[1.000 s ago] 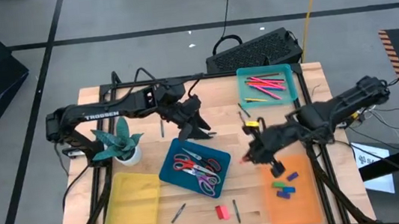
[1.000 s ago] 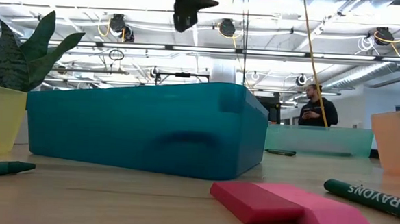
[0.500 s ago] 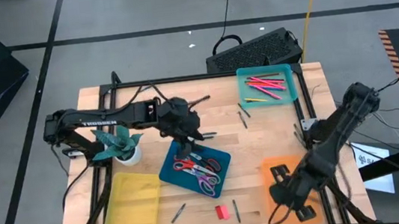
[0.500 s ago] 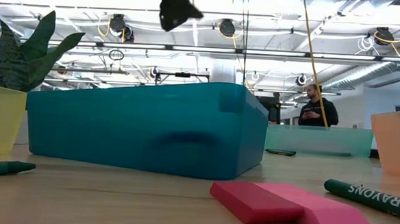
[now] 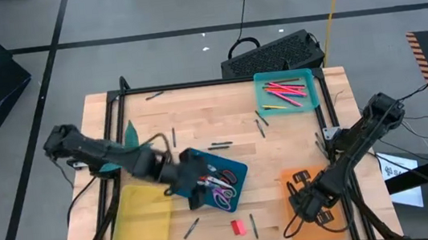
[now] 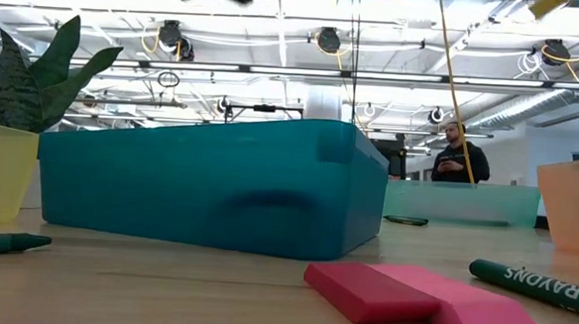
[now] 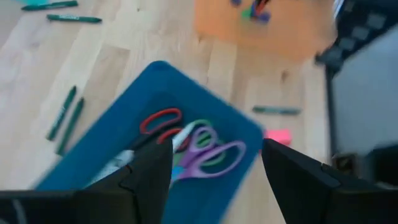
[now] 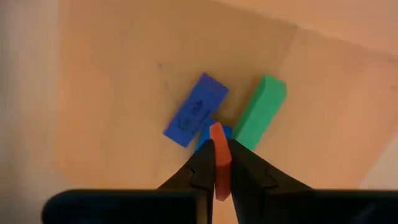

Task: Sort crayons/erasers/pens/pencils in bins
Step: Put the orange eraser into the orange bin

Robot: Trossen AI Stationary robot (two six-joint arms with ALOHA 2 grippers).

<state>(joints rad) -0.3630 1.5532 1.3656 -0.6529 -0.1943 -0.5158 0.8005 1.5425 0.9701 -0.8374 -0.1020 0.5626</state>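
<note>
Left claw (image 5: 193, 185) swung down over blue bin (image 5: 234, 168), spread wide; right claw (image 8: 218, 163) pinches red eraser (image 8: 218, 160) above orange bin (image 8: 112, 81).

Left gripper (image 5: 191, 182) swung down — over blue bin (image 5: 234, 168).

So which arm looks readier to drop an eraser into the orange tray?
The right one. Its pincer is shut on a red eraser directly above the orange bin, over the blue eraser and green eraser. The left pincer is open over the scissors in the dark blue bin.
</note>
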